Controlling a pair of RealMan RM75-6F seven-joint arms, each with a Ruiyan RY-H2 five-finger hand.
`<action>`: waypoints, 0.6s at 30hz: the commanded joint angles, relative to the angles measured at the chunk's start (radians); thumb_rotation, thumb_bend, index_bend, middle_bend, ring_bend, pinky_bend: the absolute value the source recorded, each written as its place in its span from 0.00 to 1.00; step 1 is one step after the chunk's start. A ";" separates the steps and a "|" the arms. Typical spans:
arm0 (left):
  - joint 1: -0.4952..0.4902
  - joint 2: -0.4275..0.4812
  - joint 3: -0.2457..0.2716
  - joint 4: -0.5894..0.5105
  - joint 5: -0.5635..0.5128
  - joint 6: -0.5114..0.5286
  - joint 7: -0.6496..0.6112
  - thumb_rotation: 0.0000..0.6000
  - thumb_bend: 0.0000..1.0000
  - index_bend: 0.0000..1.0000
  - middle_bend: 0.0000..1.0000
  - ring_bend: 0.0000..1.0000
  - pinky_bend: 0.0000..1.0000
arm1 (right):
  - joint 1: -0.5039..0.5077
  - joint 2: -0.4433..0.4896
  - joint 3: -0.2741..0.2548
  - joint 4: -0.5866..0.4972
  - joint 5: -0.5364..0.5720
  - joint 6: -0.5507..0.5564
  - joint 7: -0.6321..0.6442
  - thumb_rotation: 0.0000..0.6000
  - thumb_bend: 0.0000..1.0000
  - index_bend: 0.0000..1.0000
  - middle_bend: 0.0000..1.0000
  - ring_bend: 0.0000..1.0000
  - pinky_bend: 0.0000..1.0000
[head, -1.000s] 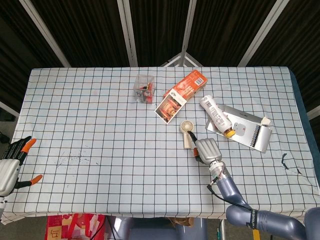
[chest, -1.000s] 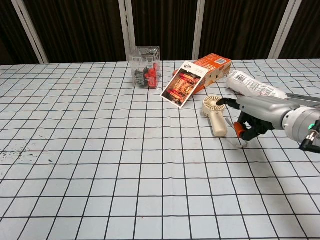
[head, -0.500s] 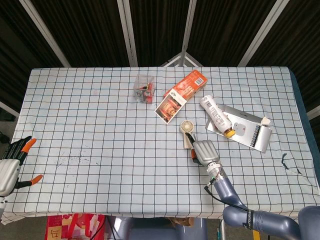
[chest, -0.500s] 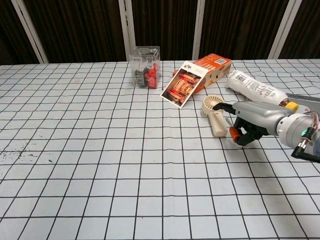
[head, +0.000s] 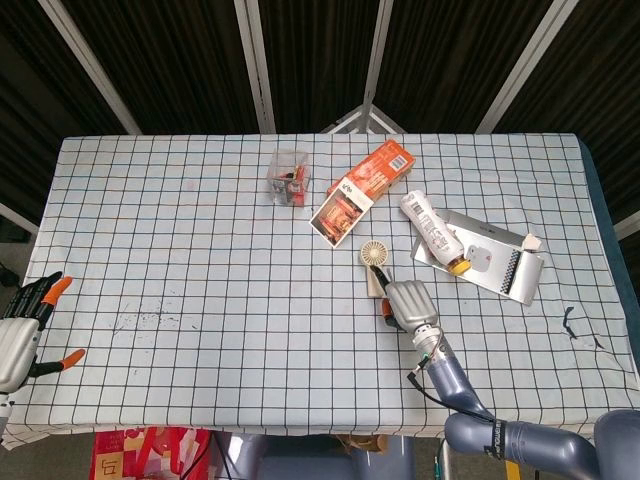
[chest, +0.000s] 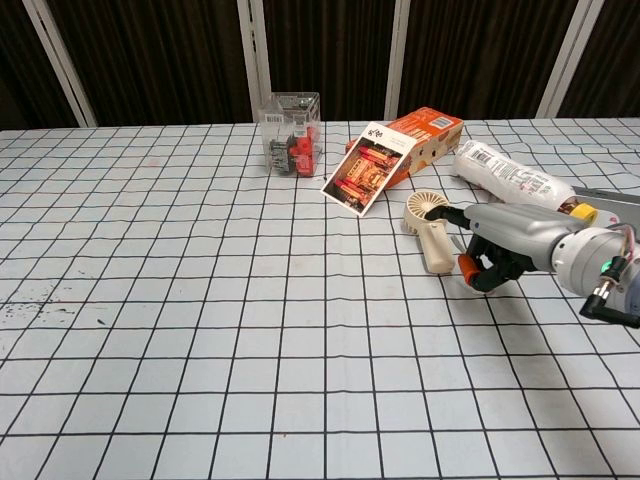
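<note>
- The right hand lies low over the checked bench, just right of the small cream handheld fan; in the chest view its fingers are curled in beside the fan's handle. Whether they touch the handle I cannot tell; nothing is seen gripped in them.
- The fan lies flat, round head toward the far side, handle toward the robot, near the middle of the bench's right half.
- The left hand hangs at the bench's near left corner, partly past the edge, fingers spread and holding nothing.
- Just beyond the fan lies an orange box with a picture card leaning on it, and left of that stands a clear plastic container with red and dark pieces inside.
- To the right of the fan a white bottle lies on its side, its cap end resting on a flat metal grater, which reaches toward the right edge.
- Most of the left half and the near strip of the bench are open cloth, with only some dark specks near the left side.
- The things cluster in the far right part, reaching close to the far edge.
</note>
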 joint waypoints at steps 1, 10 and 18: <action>0.000 0.000 0.000 0.000 0.000 0.001 0.001 1.00 0.01 0.00 0.00 0.00 0.00 | 0.000 0.000 -0.004 -0.003 0.002 0.003 -0.001 1.00 0.72 0.01 0.79 0.87 0.85; 0.002 0.000 0.001 -0.001 0.004 0.006 0.003 1.00 0.01 0.00 0.00 0.00 0.00 | 0.000 -0.001 -0.013 -0.009 0.007 0.018 -0.003 1.00 0.72 0.01 0.79 0.87 0.85; 0.002 -0.001 0.002 0.000 0.008 0.007 0.003 1.00 0.01 0.00 0.00 0.00 0.00 | 0.000 0.003 -0.017 -0.003 0.022 0.022 0.000 1.00 0.72 0.01 0.79 0.87 0.85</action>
